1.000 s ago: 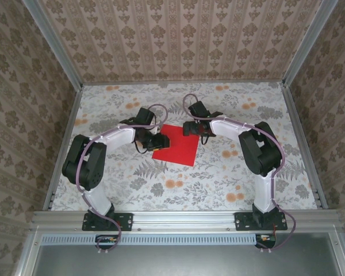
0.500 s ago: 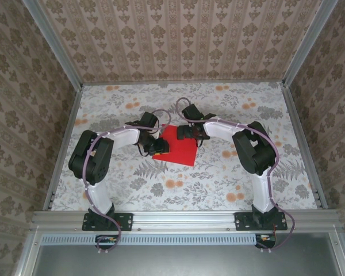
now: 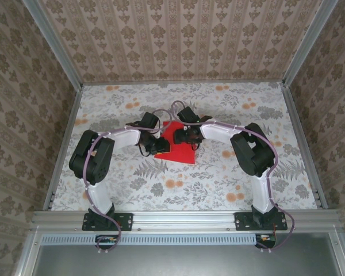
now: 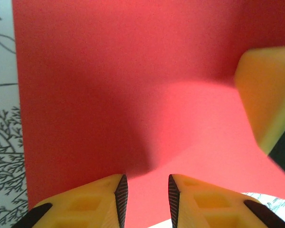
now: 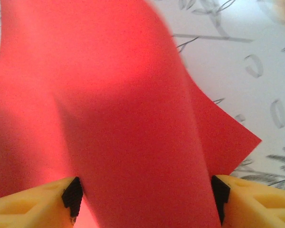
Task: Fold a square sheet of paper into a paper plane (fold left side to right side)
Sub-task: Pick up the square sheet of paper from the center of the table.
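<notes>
The thin bright red square sheet of paper (image 3: 181,153) is lying at the middle of the frame in the top view, bowing upward in the right wrist view (image 5: 109,118) rather than sitting flat. It is looking light, limp and easily creased, so an edge or corner is probably the best hold. The left gripper (image 4: 145,190) is hovering over it with jaws narrowly parted. The right gripper (image 5: 145,194) is straddling the bulge, jaws wide apart. A floral-patterned tabletop (image 3: 230,109) is lying beneath.
</notes>
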Controlling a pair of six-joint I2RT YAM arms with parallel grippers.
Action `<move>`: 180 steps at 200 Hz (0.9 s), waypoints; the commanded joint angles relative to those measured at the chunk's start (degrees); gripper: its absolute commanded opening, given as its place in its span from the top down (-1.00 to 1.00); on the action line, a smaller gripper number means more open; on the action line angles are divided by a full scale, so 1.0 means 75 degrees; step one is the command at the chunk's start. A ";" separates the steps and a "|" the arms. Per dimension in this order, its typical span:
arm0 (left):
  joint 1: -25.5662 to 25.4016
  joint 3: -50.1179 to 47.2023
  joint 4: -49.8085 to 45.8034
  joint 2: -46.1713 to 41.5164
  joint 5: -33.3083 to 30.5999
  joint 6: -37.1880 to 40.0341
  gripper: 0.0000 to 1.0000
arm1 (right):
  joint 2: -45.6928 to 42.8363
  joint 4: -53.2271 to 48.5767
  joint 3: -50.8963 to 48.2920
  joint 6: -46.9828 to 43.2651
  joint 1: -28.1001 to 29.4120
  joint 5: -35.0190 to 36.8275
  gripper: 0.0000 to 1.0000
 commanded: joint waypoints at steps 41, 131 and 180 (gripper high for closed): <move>-0.0011 -0.0092 0.0287 -0.0127 0.0215 -0.0138 0.35 | -0.0510 -0.0297 -0.0212 0.0043 0.0125 -0.0829 -0.13; 0.0895 -0.0678 0.0653 -0.1984 0.0319 0.0373 -0.05 | -0.1329 0.0318 -0.0631 -0.0506 -0.0159 -0.1639 0.35; 0.1793 -0.1695 0.1871 -0.3490 0.1233 0.0356 -0.34 | -0.2439 0.0717 -0.1208 -0.1459 -0.0724 -0.3276 0.37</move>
